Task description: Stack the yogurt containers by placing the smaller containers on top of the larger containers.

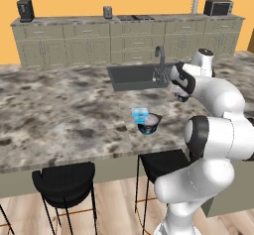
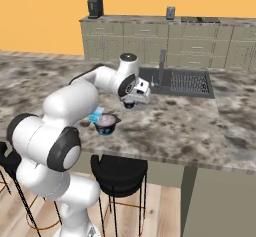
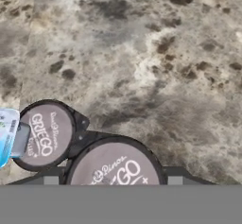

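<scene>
Yogurt pot, dark with whitish "Griego" top [image 3: 116, 166], sits right at the end effector [image 2: 131, 104], apparently held; finger spread not discernible. End effector hangs above marble bench [image 1: 64, 110], near sink [image 1: 133, 76]. Navy tub [image 1: 149, 124] rests on the bench near its front edge, light blue pot [image 1: 140, 113] touching its side.
</scene>
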